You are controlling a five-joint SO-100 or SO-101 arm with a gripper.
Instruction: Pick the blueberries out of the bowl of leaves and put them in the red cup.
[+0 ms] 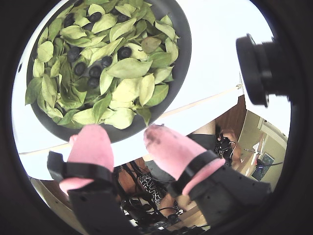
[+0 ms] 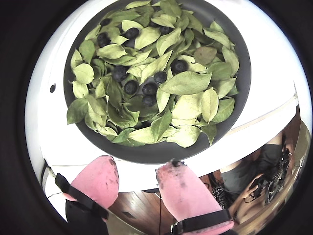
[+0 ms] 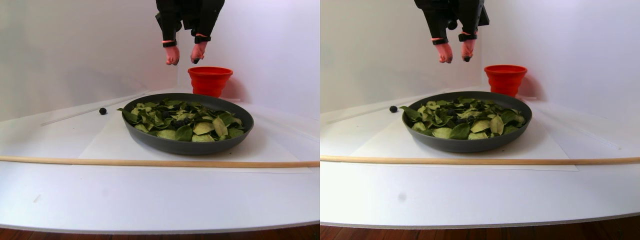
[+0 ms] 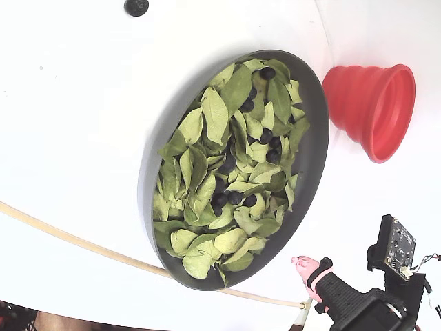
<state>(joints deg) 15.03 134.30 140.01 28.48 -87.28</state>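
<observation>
Stereo pair view is showing me the gripper hanging high above the near rim of the bowl of leaves, with clear air between its pink fingertips and the leaves. The jaws are standing apart with a gap between the pads; a small dark speck is sitting at the tip of the one nearer the cup, and I cannot tell what it is. The red cup is standing upright just behind the bowl on the white counter, close to its rim but apart from it. In a wrist view the blueberries are lying scattered among the leaves, mostly toward the middle and the far side of the bowl. One loose dark berry is resting on the counter just outside the bowl's left edge in the stereo pair. A thin wooden rod is running across the counter in front of the bowl, leaving a wide bare strip toward the counter's near edge.
</observation>
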